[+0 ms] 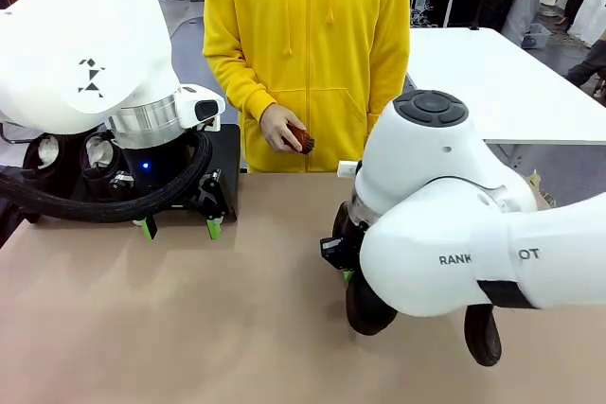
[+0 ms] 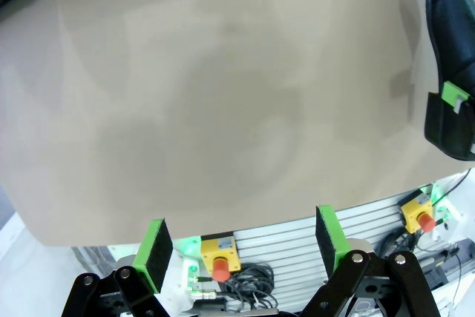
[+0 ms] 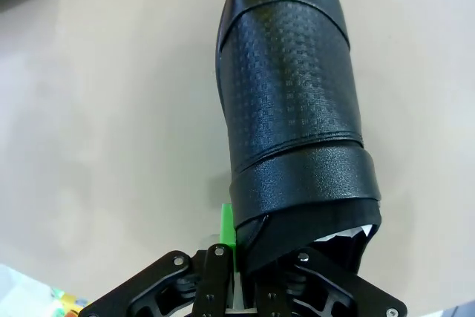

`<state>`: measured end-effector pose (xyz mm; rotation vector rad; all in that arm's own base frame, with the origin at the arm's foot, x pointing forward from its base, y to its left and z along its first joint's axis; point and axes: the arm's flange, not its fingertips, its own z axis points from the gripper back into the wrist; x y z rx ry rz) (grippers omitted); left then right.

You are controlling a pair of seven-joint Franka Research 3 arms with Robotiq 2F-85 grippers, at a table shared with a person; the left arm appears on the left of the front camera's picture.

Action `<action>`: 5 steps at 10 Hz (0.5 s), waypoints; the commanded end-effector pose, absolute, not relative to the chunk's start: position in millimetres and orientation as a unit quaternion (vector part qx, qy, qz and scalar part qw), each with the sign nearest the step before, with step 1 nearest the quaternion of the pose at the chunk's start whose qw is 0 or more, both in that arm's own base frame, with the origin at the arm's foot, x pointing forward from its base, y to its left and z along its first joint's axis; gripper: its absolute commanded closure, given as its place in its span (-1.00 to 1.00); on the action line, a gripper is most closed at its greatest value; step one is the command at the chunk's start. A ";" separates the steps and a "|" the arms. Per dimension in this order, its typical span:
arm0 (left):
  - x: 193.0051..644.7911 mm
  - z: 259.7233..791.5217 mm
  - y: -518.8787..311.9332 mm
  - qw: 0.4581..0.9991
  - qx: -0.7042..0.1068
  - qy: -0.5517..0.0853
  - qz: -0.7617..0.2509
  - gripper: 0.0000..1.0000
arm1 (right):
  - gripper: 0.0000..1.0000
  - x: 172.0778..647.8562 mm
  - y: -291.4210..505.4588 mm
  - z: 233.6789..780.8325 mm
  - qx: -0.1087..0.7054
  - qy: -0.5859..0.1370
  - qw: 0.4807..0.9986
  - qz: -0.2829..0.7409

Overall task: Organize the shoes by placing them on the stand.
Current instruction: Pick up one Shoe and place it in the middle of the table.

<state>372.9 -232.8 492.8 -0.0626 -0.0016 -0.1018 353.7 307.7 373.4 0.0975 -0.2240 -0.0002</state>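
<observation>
My right gripper (image 1: pixel 345 262) is shut on the heel rim of a black shoe (image 1: pixel 365 306), just above the tan table. In the right wrist view that shoe (image 3: pixel 293 102) points away from the gripper (image 3: pixel 249 254), toe far and textured upper showing. A black hose hangs partly under my right arm. Two shoes (image 1: pixel 45 152) with pale linings sit on the black stand (image 1: pixel 228 153) at the back left. My left gripper (image 1: pixel 179 227) hangs open over the table in front of the stand; its green pads (image 2: pixel 156 246) hold nothing.
A person in a yellow hoodie stands at the far edge, holding a small brown object (image 1: pixel 301 139). The left wrist view shows bare tabletop (image 2: pixel 223 94), the held shoe (image 2: pixel 453 42) at the right, and the table's near edge with red stop buttons (image 2: pixel 220 265) below.
</observation>
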 end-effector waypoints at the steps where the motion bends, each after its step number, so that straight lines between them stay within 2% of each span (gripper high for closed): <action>1: 372.4 494.5 -229.4 0.998 -0.033 -0.002 -0.053 -1.00 | 1.00 371.0 325.4 363.3 0.063 -0.123 0.990 -0.033; 2: 372.4 494.5 -229.4 0.998 -0.033 -0.002 -0.053 -1.00 | 1.00 376.2 325.3 356.0 0.061 -0.110 0.991 -0.041; 3: 372.4 494.5 -229.4 0.998 -0.033 -0.002 -0.053 -1.00 | 0.88 379.1 324.0 354.4 0.065 -0.100 0.992 -0.045; 5: 372.4 494.5 -229.4 0.998 -0.033 -0.002 -0.053 -1.00 | 0.12 383.0 322.4 354.5 0.075 -0.092 0.992 -0.039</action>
